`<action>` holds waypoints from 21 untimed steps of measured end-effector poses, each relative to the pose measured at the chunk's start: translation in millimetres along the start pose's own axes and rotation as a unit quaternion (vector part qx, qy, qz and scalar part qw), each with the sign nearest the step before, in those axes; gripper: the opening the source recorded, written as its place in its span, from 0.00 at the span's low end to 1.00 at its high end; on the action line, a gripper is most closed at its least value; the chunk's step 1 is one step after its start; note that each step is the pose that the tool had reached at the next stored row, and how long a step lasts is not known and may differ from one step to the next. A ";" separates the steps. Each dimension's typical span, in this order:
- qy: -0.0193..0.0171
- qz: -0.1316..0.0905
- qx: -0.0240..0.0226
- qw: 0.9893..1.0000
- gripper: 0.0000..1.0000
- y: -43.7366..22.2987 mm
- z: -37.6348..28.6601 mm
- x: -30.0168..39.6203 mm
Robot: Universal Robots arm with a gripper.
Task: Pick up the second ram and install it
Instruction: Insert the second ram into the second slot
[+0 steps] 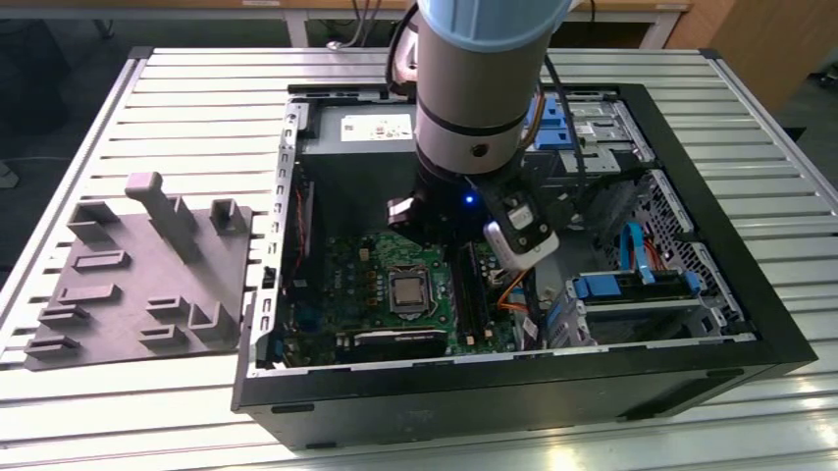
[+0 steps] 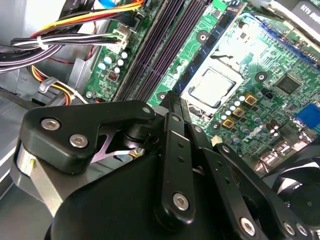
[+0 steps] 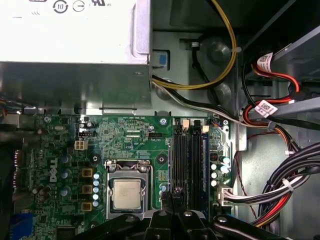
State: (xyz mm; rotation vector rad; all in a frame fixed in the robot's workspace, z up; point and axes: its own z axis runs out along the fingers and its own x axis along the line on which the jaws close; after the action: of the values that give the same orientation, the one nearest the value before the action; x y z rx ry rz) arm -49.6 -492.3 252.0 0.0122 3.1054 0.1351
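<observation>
Gripper (image 2: 171, 100) low over memory slots (image 3: 185, 160) - fingers clenched, a memory stick between them - aligned lengthwise, probably for seating; 1 blue stick (image 3: 205, 161) occupies the outer slot.

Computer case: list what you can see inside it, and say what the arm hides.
Inside lie a green motherboard with its processor socket, a grey power supply, blue drive bays and cables. The arm covers the middle of the case, hiding part of the memory slots.

Motherboard (image 1: 380, 257) in case (image 1: 524, 397), case on table (image 1: 196, 98), tray (image 1: 144, 285) at exterior view's left.
</observation>
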 end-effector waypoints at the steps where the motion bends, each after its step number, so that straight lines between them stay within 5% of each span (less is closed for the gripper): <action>1: 0.000 0.000 0.000 1.000 0.11 0.0 0.2 0.0; 21: 0.000 0.003 0.000 1.000 0.11 -0.4 5.2 -0.8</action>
State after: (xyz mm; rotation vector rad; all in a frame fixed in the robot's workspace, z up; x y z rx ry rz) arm -48.6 -492.2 246.8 0.0205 3.1051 0.1351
